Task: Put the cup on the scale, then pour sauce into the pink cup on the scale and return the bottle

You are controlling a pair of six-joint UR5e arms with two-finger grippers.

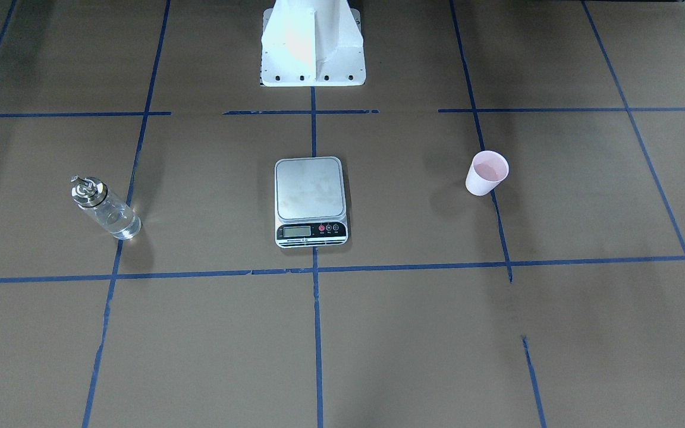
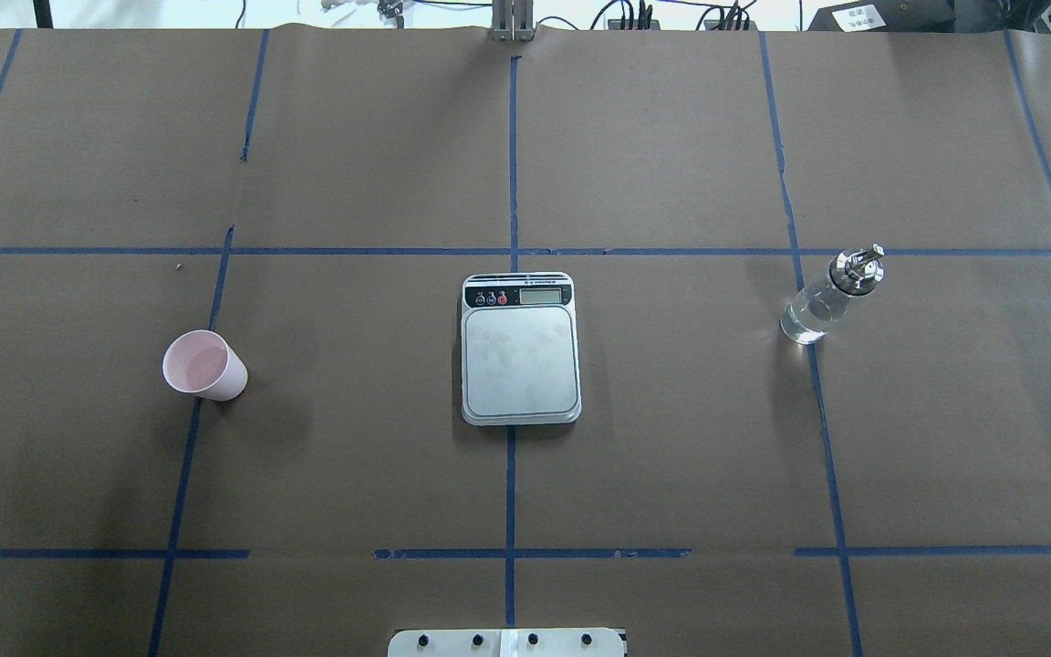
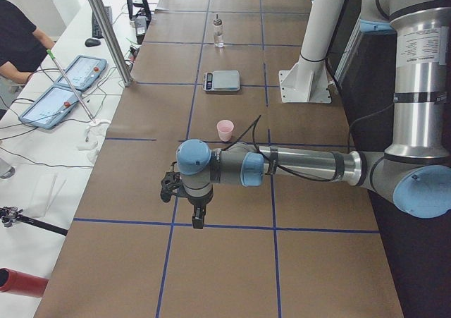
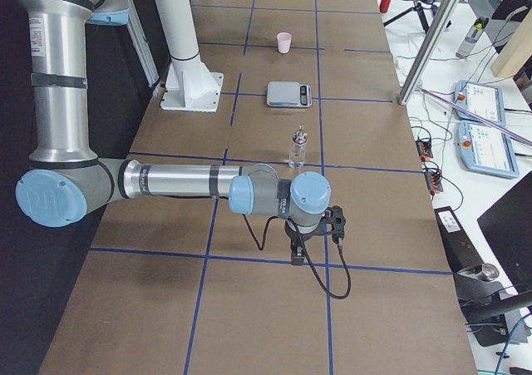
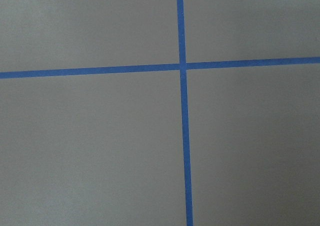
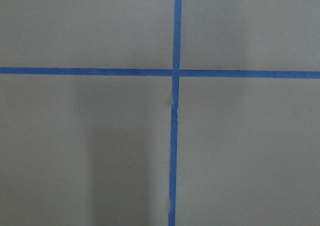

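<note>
The pale pink cup stands upright on the brown table, on my left side, but on the right in the front view. The scale lies at the table's middle with its steel platform bare. The clear glass bottle with a silver cap stands upright on my right side; its clear sauce barely shows. My left gripper hangs over the table's left end, well away from the cup. My right gripper hangs over the right end, near the bottle. I cannot tell whether either is open or shut.
The white robot pedestal stands at the table's robot-side edge behind the scale. Blue tape lines grid the brown paper. A metal post, tablets and a seated person are beyond the operators' edge.
</note>
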